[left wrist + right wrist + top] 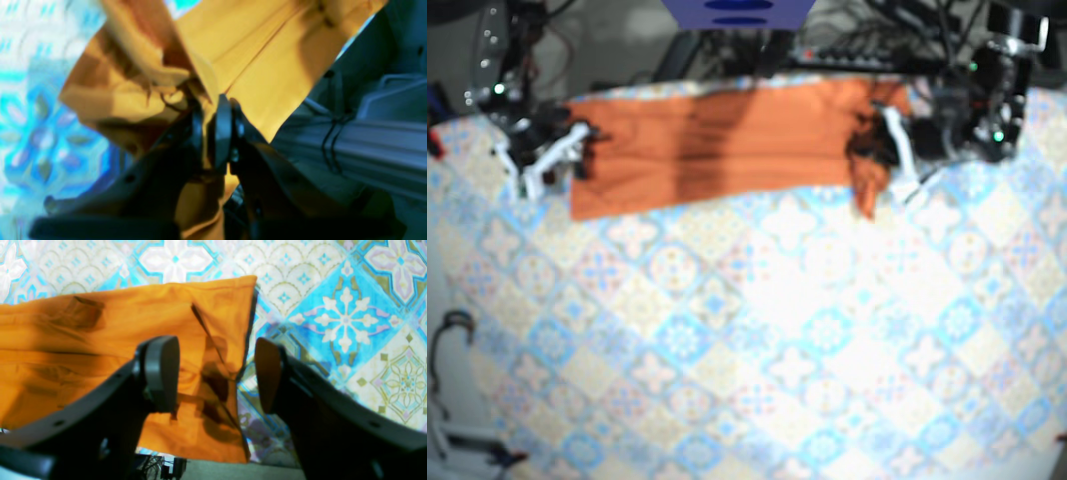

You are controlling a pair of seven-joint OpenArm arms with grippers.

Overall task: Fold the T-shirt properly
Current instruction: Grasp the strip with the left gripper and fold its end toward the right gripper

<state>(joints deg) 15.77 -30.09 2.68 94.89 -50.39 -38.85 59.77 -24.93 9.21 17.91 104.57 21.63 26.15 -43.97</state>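
The orange T-shirt (717, 150) lies as a long strip along the far side of the table. At its right end in the base view, my left gripper (882, 150) holds a bunched corner that hangs down in a fold. The left wrist view shows that gripper (217, 110) shut on orange cloth (267, 60), which is lifted and crumpled around the fingers. My right gripper (567, 155) is at the strip's other end. In the right wrist view it (217, 370) stands open, with the shirt's (100, 340) short edge running between the fingers.
A blue and white patterned tablecloth (777, 330) covers the table. Cables and gear (857, 40) crowd the space behind the far edge, close to the shirt. This grey gear (367, 143) fills the right of the left wrist view.
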